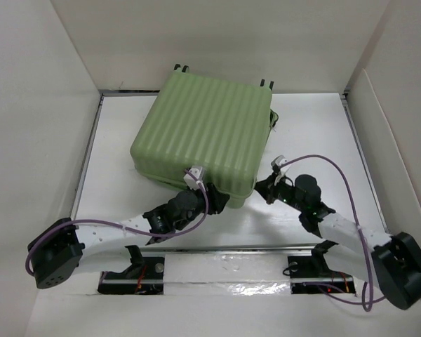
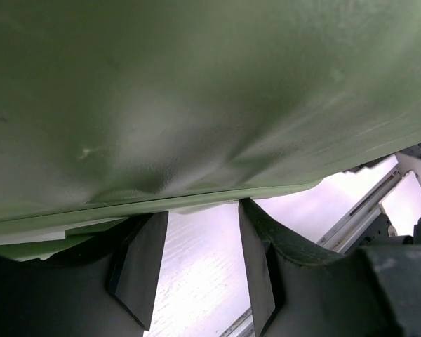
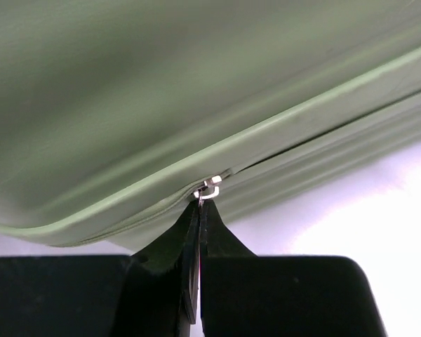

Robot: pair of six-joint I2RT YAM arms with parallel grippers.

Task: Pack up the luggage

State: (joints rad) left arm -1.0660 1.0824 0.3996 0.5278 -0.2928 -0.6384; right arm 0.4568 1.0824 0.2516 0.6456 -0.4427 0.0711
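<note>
The luggage (image 1: 203,126), a pale green ribbed hard-shell suitcase, lies flat and closed on the white table, wheels (image 1: 181,68) to the far side. My left gripper (image 1: 215,198) is open at its near edge. In the left wrist view the gripper (image 2: 203,210) has its fingertips (image 2: 249,210) up against the shell's lower rim (image 2: 196,193), with only table between them. My right gripper (image 1: 264,187) is at the near right corner. In the right wrist view the gripper (image 3: 200,209) is shut on the metal zipper pull (image 3: 209,188) in the seam.
White walls (image 1: 35,105) enclose the table on the left, back and right. A metal rail (image 1: 231,247) runs along the near edge by the arm bases. Purple cables (image 1: 330,165) loop off both arms.
</note>
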